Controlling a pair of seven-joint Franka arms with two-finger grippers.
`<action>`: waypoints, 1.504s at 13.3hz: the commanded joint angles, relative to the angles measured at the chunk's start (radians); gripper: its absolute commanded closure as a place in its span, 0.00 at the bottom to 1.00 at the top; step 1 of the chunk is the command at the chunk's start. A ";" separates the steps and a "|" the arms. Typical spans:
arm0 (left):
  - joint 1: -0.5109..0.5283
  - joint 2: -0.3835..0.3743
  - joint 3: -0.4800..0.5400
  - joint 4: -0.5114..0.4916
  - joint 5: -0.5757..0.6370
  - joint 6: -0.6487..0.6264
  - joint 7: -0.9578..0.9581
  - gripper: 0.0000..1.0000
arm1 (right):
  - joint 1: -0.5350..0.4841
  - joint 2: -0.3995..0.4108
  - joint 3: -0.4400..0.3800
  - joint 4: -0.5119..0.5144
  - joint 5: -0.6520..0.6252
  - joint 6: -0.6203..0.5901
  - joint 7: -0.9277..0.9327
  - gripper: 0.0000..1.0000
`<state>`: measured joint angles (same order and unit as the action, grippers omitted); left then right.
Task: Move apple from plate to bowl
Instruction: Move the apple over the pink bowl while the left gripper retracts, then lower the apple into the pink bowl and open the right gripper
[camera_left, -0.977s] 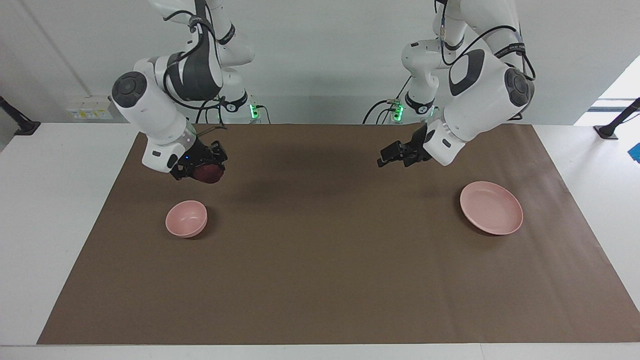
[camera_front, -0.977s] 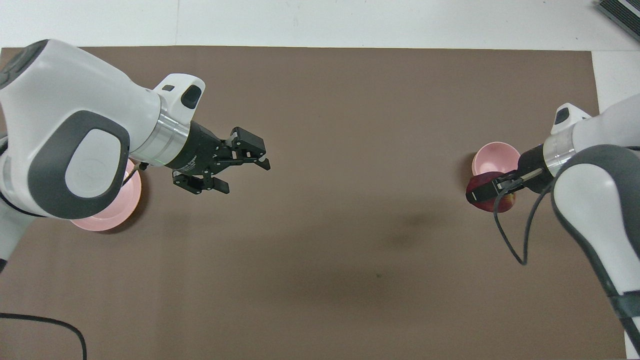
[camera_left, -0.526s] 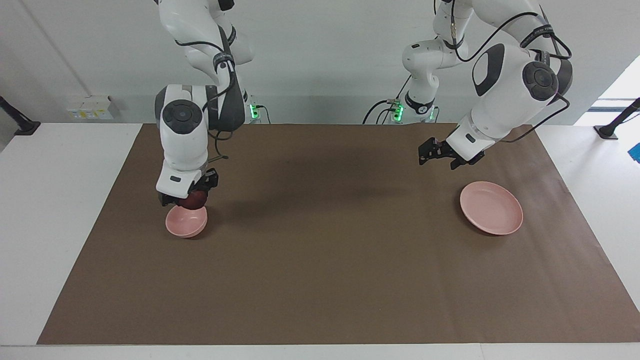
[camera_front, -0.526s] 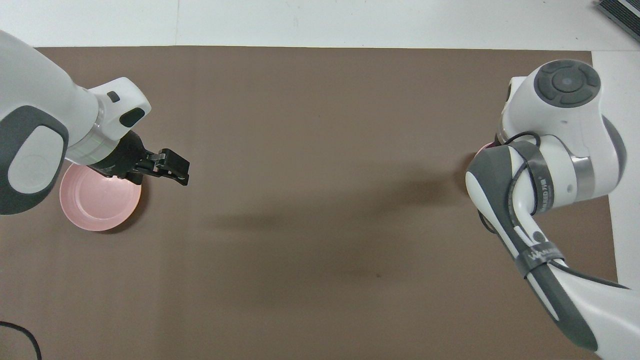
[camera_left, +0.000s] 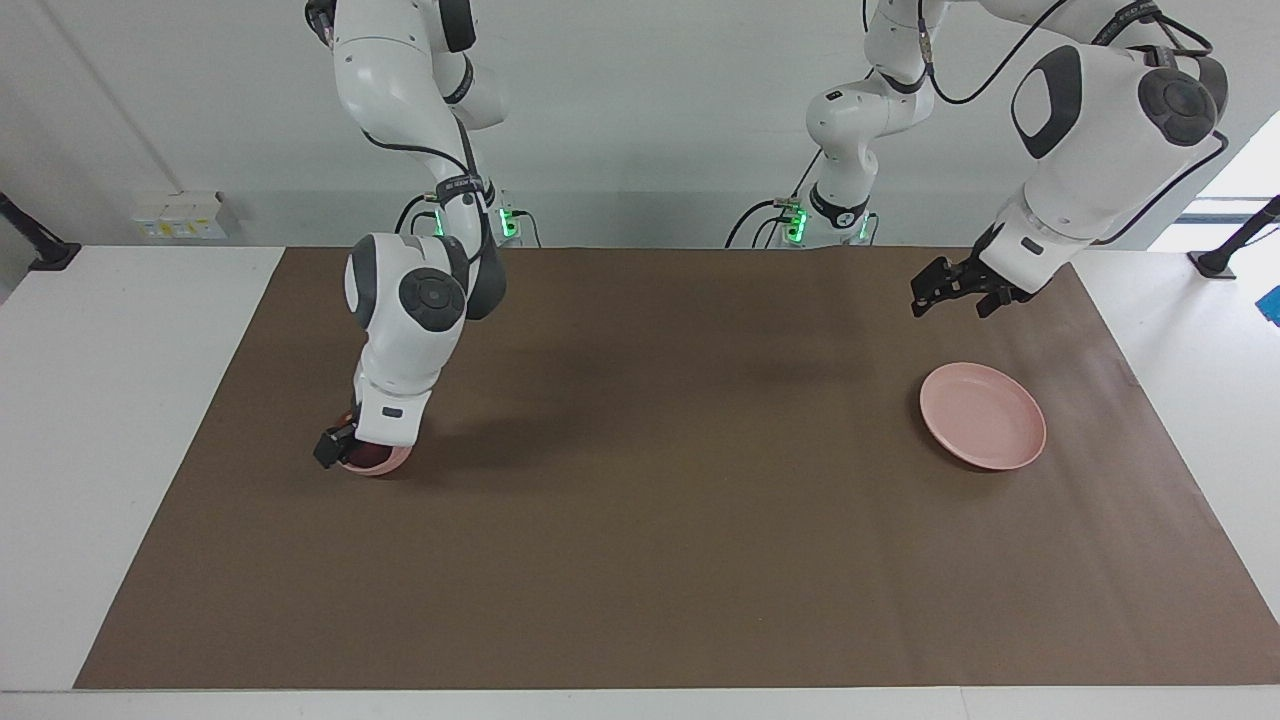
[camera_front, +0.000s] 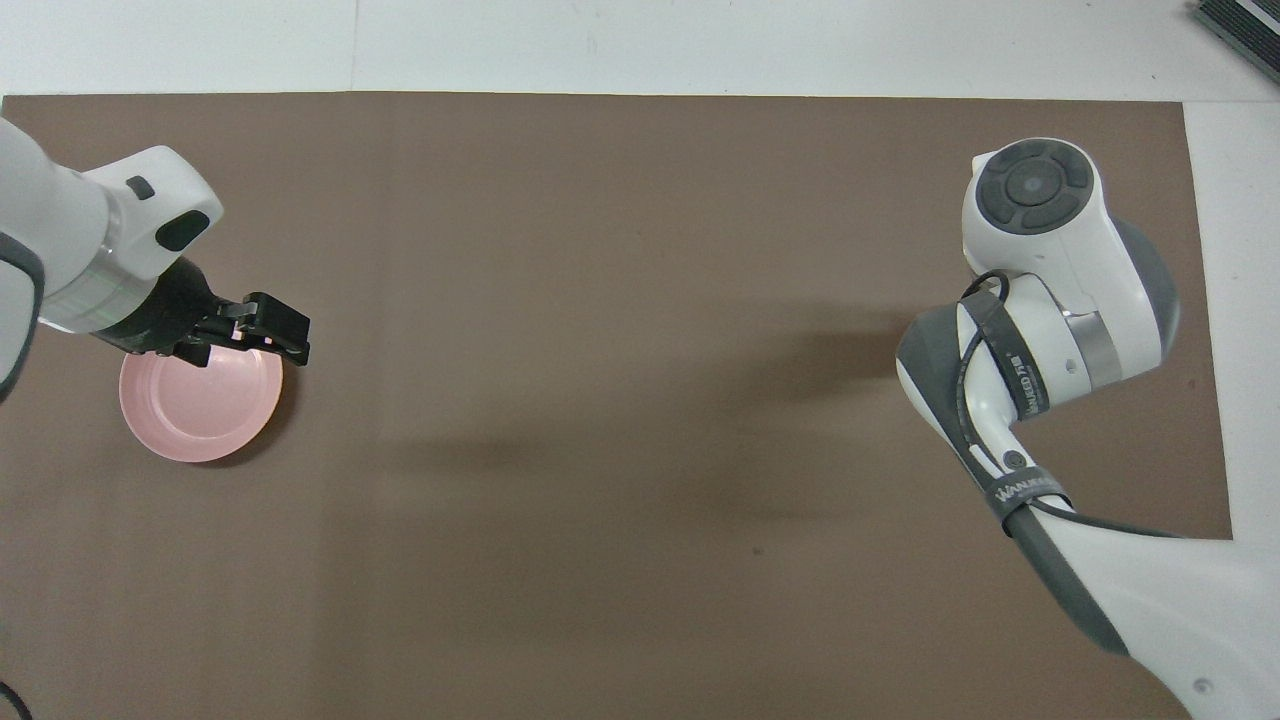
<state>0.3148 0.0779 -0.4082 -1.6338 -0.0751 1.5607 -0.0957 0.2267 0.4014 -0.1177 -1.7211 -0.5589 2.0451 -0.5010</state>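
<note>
The small pink bowl (camera_left: 398, 462) stands toward the right arm's end of the mat. My right gripper (camera_left: 348, 455) reaches down above it, shut on the dark red apple (camera_left: 366, 459), which is still above the rim. From overhead the right arm covers the bowl, the apple and its own gripper. The wide pink plate (camera_left: 985, 418) (camera_front: 190, 420) lies bare toward the left arm's end. My left gripper (camera_left: 948, 290) (camera_front: 268, 338) hangs open in the air by the plate's edge, holding nothing.
A brown mat (camera_left: 660, 520) covers most of the white table. Cables with green lights sit at the two arm bases. Nothing else lies on the mat between the bowl and the plate.
The right arm swung over the bowl and lowered the apple toward it. The left arm drew back from the mat's middle toward the plate and rose.
</note>
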 joint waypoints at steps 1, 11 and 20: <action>0.024 -0.006 -0.008 0.003 0.017 -0.016 0.008 0.00 | -0.012 0.002 0.004 -0.011 -0.027 0.020 -0.037 1.00; -0.018 -0.023 0.018 0.029 0.017 -0.033 0.016 0.00 | -0.041 -0.013 0.006 -0.110 -0.026 0.066 -0.041 1.00; -0.487 -0.138 0.516 0.040 0.018 -0.109 0.123 0.00 | -0.049 -0.039 0.007 -0.160 -0.009 0.050 -0.048 1.00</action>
<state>-0.1550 -0.0532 0.0911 -1.5966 -0.0751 1.4827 0.0004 0.1902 0.3979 -0.1175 -1.8421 -0.5610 2.0702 -0.5176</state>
